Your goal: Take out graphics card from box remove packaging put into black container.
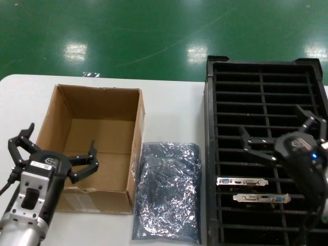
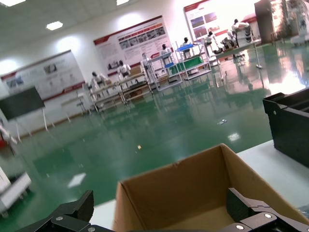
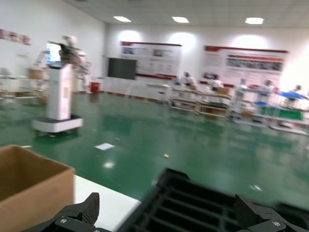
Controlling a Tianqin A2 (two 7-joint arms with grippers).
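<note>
The brown box stands open at the left of the white table and shows only its bare cardboard floor. My left gripper hovers open over its front left corner, holding nothing; the left wrist view looks into the box between the spread fingers. The crinkly dark packaging lies flat on the table between box and black container. Two graphics cards stand in its slots, silver brackets up. My right gripper is open and empty above the container's middle.
The table's far edge runs behind the box and container, with green floor beyond. A strip of bare table separates box and container. In the right wrist view a corner of the box shows off to the side.
</note>
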